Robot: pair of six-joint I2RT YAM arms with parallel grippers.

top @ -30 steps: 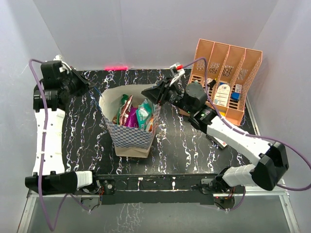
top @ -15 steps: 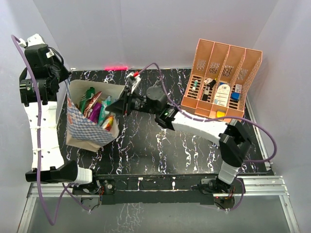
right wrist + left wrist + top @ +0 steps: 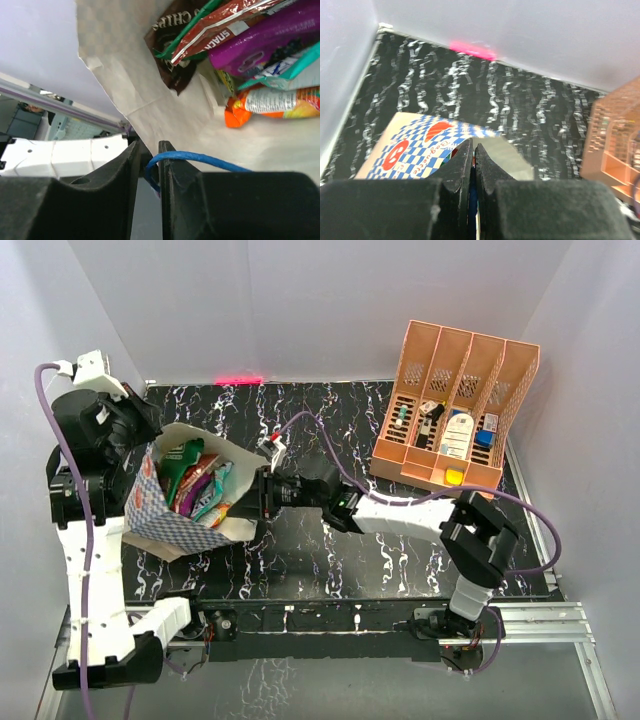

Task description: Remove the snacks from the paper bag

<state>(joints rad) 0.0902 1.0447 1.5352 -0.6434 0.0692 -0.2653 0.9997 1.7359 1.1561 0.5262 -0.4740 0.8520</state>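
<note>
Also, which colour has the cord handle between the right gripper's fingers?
Blue. The cord handle shows best in the right wrist view.

Cream bag with blue-and-white checked outside (image 3: 160, 518): matt, creased paper is noted. Assorted coloured snack packets (image 3: 197, 483): glossy film is seen. Black white-veined tabletop (image 3: 330, 425): smooth, marble-patterned. Salmon-orange slotted rack (image 3: 432, 358): matt plastic is recorded.
</note>
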